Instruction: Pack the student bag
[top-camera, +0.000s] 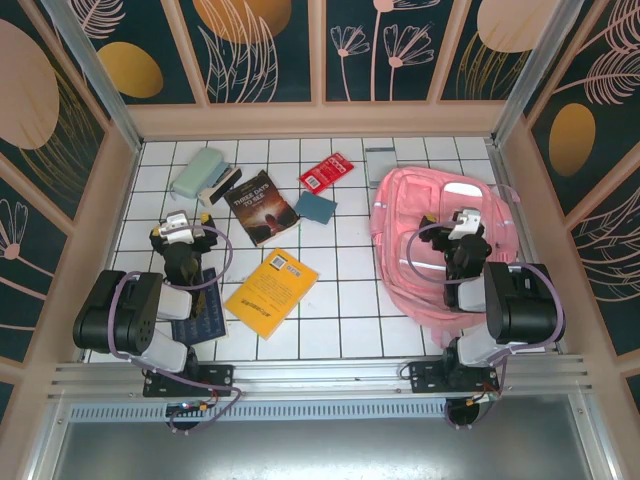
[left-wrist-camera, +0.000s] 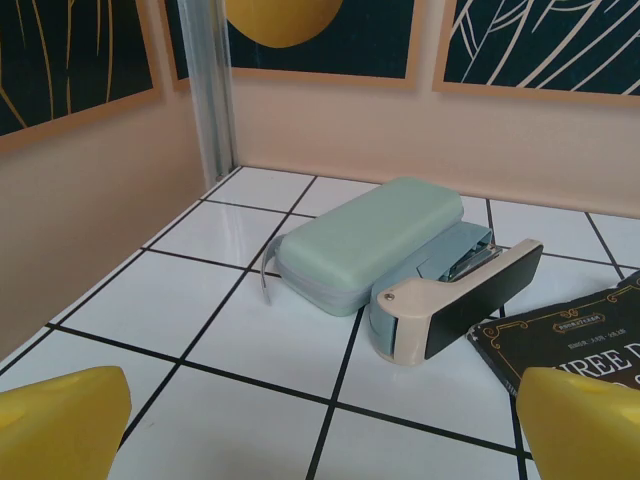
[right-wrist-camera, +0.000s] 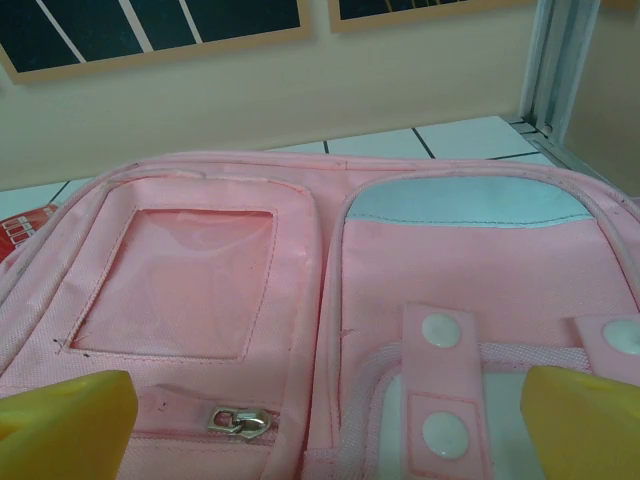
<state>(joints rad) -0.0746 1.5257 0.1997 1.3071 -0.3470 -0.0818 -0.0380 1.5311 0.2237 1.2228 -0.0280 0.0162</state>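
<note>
Top external gives you the white tiled table (top-camera: 350, 262) with the student bag (top-camera: 405, 205) lying flat on its right half, by far the biggest thing there, its far end close to the back wall. Your right gripper (top-camera: 466, 222) hangs over the bag's middle. From the right wrist view its yellow fingertips (right-wrist-camera: 65, 425) stand wide apart with nothing between them, above a clear window pocket (right-wrist-camera: 170, 285), a metal zip pull (right-wrist-camera: 240, 421) and a strap with white snap studs (right-wrist-camera: 441, 385). Next in size, a yellow book (top-camera: 272, 291) lies near the centre, with a dark book (top-camera: 262, 206) beyond it. A blue notebook (top-camera: 203, 318) sits partly under your left arm. At far left a mint case (top-camera: 197, 171) lies just beside a stapler (top-camera: 220, 186). A red packet (top-camera: 326, 171) and a teal square (top-camera: 316, 207) lie between the dark book and the bag. Your left gripper (top-camera: 183, 228) is released as well, spread wide and empty, facing the case and stapler
</note>
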